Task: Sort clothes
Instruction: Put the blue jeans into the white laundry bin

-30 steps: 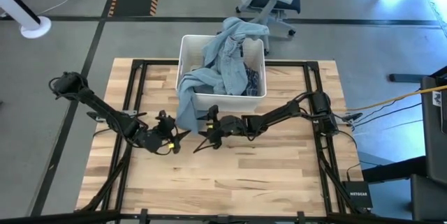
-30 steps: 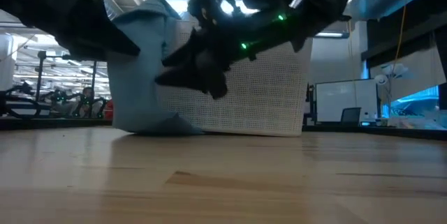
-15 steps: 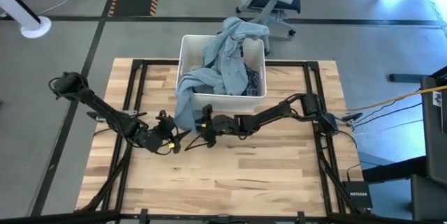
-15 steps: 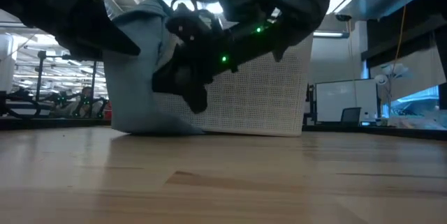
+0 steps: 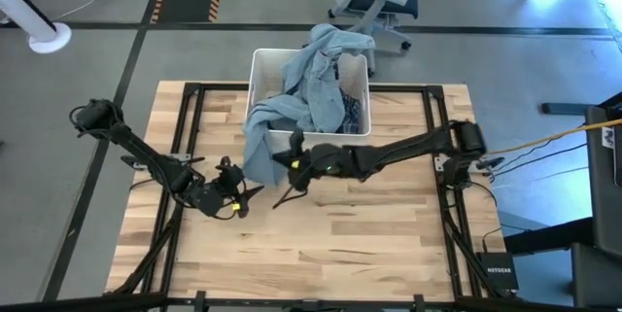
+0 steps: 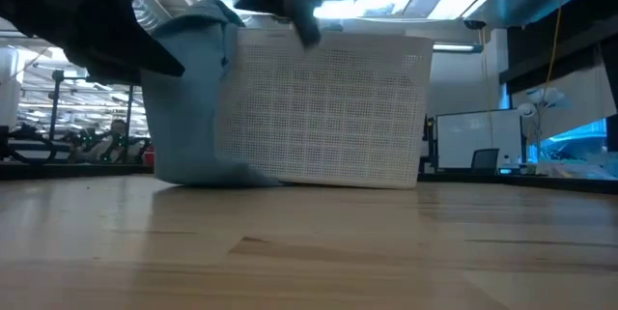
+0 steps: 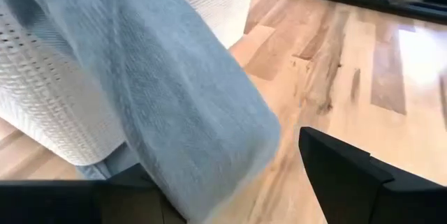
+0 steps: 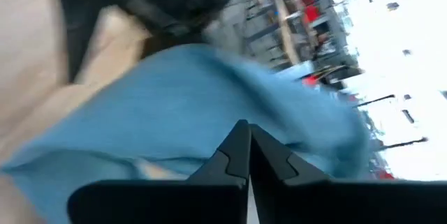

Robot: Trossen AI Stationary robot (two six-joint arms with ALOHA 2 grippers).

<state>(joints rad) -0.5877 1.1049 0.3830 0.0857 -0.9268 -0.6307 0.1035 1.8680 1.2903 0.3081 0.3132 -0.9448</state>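
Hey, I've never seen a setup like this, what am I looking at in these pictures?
A robot with two dark arms works at a wooden table. One camera looks straight down, one sits at tabletop height, and one rides on each wrist. A white bin at the table's far edge holds clothes; a light-blue denim shirt spills over its front, down to the table. The left gripper is open beside the hanging cloth, holding nothing. The right gripper is shut, just in front of the bin, near the shirt; whether it pinches cloth is unclear.

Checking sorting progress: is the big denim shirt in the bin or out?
Partly out. The denim shirt is heaped in the bin, spilling over the back rim, and one end drapes down the front wall to the table.
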